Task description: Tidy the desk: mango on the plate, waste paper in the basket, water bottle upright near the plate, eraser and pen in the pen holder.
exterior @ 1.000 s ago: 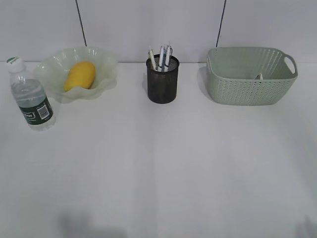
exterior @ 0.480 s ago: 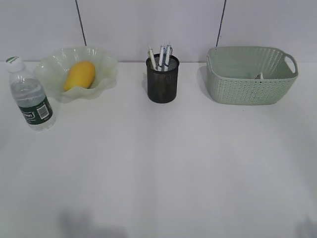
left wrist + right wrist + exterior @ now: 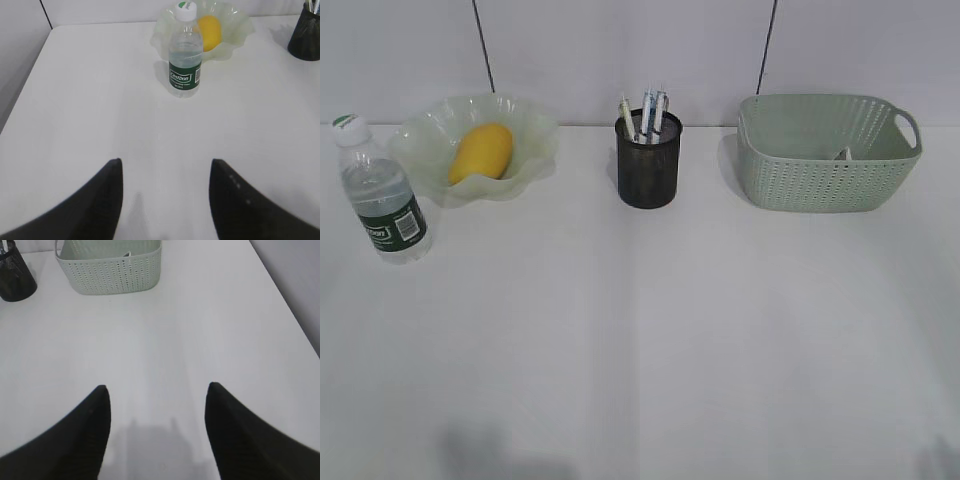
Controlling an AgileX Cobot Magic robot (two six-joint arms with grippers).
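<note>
A: Where does the mango (image 3: 481, 152) sit?
B: In the plate (image 3: 525, 130) at the back left of the desk (image 3: 650, 330). Its long axis runs on a slant, the higher end toward the back right, the lower end toward the front left rim.
A: And the water bottle (image 3: 382, 190)?
B: Upright just beside the plate, front left of it, white cap on top, long axis vertical.
A: The pens (image 3: 645, 113)?
B: Standing in the pen holder (image 3: 648, 160), tips up and fanned slightly. To its right, a scrap of the waste paper (image 3: 842, 154) shows over the rim of the basket (image 3: 825, 180).
A: The grippers?
B: The left gripper (image 3: 165, 172) hangs spread apart above bare desk, nothing between its jaws. The right gripper (image 3: 156, 395) is likewise parted and grasps nothing.
</note>
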